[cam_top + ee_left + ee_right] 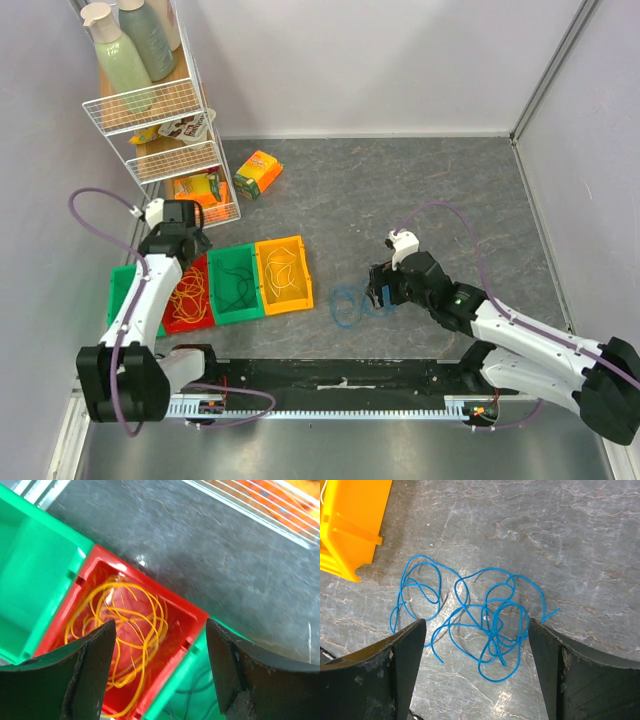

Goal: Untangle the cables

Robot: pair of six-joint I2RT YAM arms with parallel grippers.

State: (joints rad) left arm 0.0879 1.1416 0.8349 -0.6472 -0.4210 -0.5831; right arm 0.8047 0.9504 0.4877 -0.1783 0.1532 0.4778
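Though faint overhead, blue cables sharp close-up.

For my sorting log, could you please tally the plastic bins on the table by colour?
Green plastic bins: 2
Red plastic bin: 1
Yellow plastic bin: 1
Total: 4

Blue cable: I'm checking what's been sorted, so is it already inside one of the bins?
No, the blue cable lies tangled on the grey table, outside and beside the yellow bin.
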